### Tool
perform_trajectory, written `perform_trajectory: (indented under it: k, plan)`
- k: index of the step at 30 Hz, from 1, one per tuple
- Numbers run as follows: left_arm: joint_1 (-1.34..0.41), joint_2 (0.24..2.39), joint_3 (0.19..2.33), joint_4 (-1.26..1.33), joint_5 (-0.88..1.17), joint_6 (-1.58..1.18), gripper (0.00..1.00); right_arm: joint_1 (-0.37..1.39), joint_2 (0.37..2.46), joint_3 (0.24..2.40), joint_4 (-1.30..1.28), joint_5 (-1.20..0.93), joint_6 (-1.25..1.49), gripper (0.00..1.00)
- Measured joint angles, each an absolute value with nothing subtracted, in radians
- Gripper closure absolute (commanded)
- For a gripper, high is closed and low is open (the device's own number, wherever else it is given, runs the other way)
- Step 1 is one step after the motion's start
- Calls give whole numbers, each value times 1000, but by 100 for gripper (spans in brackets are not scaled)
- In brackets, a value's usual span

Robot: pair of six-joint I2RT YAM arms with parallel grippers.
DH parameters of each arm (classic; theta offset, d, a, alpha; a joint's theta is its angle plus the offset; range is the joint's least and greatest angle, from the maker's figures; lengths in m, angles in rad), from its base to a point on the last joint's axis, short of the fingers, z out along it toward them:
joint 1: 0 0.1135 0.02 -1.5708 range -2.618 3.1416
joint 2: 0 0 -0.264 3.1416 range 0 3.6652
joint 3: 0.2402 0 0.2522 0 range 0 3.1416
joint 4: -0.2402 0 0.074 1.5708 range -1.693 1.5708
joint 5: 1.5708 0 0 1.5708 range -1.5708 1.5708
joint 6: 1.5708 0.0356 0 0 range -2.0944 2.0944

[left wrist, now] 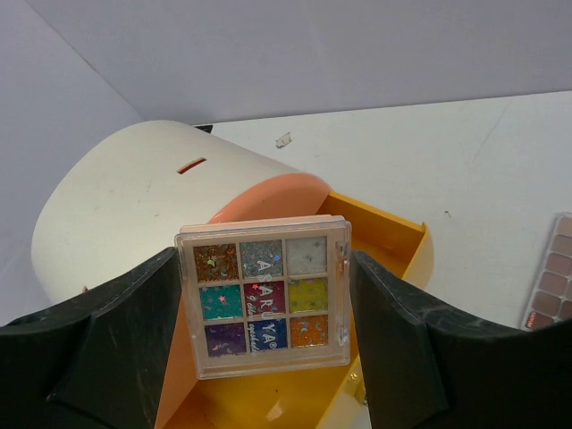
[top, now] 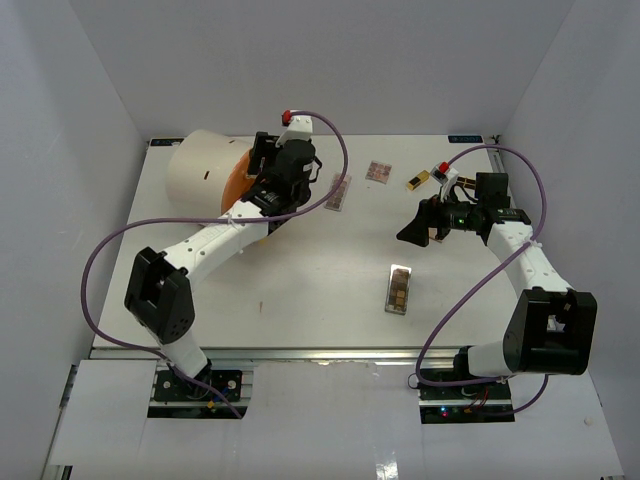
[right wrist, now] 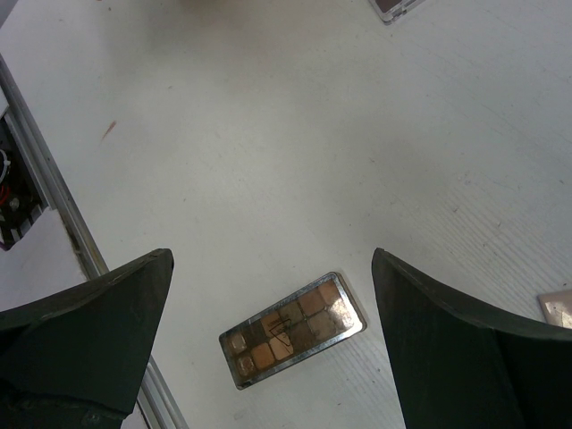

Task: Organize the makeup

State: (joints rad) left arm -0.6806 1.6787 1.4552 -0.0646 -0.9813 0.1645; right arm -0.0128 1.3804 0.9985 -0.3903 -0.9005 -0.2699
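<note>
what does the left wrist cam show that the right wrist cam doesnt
Only left wrist: a nine-colour glitter palette clamped between the left jaws above the open orange drawer of the cream cylinder, plus a nude-toned palette at the right edge.
Only right wrist: a brown-toned palette lying on the table between the open right jaws, and the metal edge rail.
Both: the white table surface and black jaws framing the view.

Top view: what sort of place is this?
Probably a robot test booth: bare white walls enclose the table, left arm and right arm stand beside a metal rail, and the left gripper holds a glitter palette.
</note>
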Motion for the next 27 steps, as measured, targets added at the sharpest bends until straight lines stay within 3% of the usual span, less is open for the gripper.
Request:
perform_trajectory:
  k: [6, 9, 15, 27]
  plan:
    - [-643, 1726, 1452, -40, -958, 191, 70, -13, 1380, 999, -390, -900, -270, 2]
    - [-632, 1744, 1452, -37, -945, 193, 46, -13, 1380, 999, -390, -900, -271, 2]
    - [-630, 1752, 1452, -60, -915, 175, 25, -13, 1380, 998, -390, -900, -271, 2]
    - [-630, 1752, 1452, -122, -889, 144, 4, -14, 1381, 998, -390, -900, -273, 2]
